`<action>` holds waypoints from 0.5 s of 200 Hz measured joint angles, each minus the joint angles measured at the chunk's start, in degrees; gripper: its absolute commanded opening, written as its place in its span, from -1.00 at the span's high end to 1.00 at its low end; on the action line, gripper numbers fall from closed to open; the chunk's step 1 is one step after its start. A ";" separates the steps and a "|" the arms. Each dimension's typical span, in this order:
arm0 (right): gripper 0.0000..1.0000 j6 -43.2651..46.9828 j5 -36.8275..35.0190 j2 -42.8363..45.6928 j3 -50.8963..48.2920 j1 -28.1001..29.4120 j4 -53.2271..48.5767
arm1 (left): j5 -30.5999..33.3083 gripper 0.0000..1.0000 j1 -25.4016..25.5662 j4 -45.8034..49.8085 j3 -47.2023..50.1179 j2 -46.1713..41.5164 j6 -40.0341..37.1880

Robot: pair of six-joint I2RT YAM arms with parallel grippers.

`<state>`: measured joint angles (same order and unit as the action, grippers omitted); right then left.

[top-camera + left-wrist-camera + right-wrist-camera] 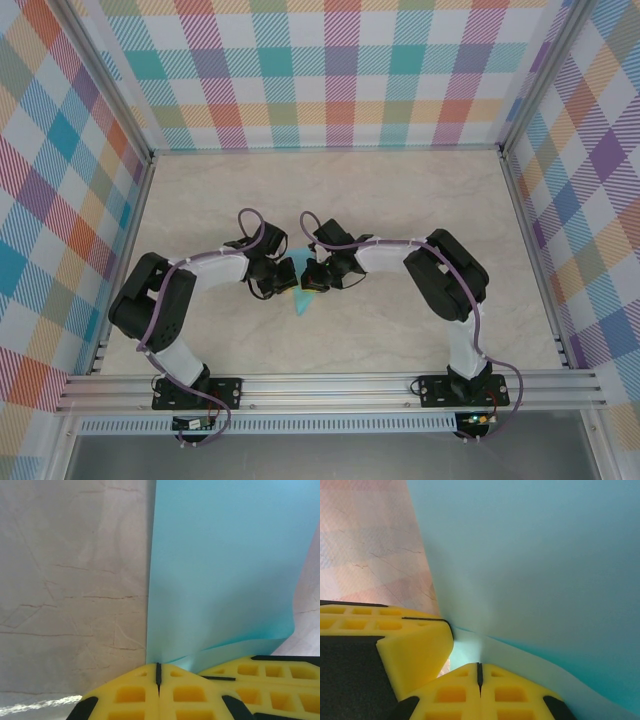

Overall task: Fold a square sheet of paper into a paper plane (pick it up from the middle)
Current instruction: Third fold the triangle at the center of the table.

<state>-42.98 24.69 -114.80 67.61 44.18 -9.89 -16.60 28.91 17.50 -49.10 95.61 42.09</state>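
Symmetrically, left arm [215,268], right arm [392,258] bent inward; left hand [158,670], right hand [479,668] pinching turquoise paper [225,570].

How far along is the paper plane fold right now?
Done: the paper already shows a pointed end in the top view. In hand: left gripper and right gripper are both shut on it, fingertips side by side. Left: finishing creases and letting go; how many remain I cannot tell.

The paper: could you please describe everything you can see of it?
The paper is thin, plain turquoise and unmarked, with one straight edge and a gentle buckle at the grip. From above, a pointed tip pokes out over the table. The closed left end effector and right end effector both pinch it, side by side.
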 measured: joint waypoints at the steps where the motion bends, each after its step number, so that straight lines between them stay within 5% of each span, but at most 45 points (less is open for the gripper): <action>1: 0.99 0.00 0.00 0.00 -0.04 0.00 0.02 | 0.00 1.00 0.02 0.07 -0.04 0.02 -0.02; 100: 0.99 -0.04 0.63 4.74 -7.69 -4.13 4.42 | 1.31 1.00 0.66 5.03 -3.78 2.45 -1.97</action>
<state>-43.03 25.32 -110.06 59.92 40.05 -5.48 -15.29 29.56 22.52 -52.88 98.06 40.12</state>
